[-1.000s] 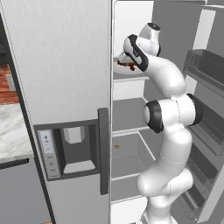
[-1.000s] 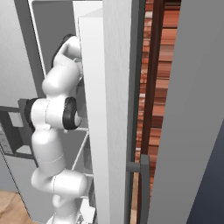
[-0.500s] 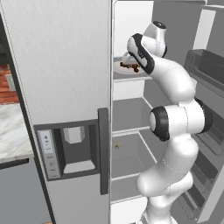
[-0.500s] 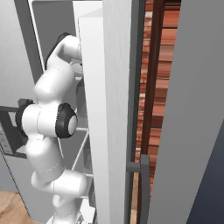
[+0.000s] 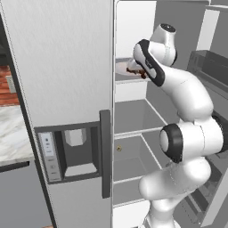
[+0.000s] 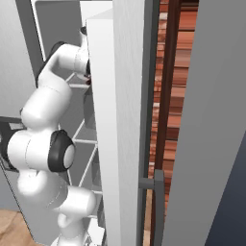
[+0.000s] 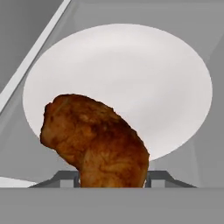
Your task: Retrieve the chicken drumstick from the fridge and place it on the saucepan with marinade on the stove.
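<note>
The fridge (image 5: pixel 67 67) stands with its right compartment open. On an upper shelf lies a white round plate (image 7: pixel 144 74). The chicken drumstick (image 7: pixel 96 135), reddish-brown, sits between my fingertips, in front of the plate's near rim. My gripper (image 7: pixel 113 177) is shut on it. From the left base view the gripper (image 5: pixel 133 69) reaches into the upper shelf with the drumstick (image 5: pixel 135 71) at the plate (image 5: pixel 121 67). In the right base view the fridge door (image 6: pixel 120 120) hides the hand. The saucepan and the stove are out of view.
White shelves (image 5: pixel 133 129) lie below the hand inside the fridge. The open right door carries dark bins (image 5: pixel 209 67) close to my arm. A dispenser panel (image 5: pixel 73 151) sits on the shut left door. A marble counter (image 5: pixel 11 133) lies at the left.
The arm's elbow has swung down and to the right, and the hand has sunk slightly. The drumstick stays in the grip at the plate.
</note>
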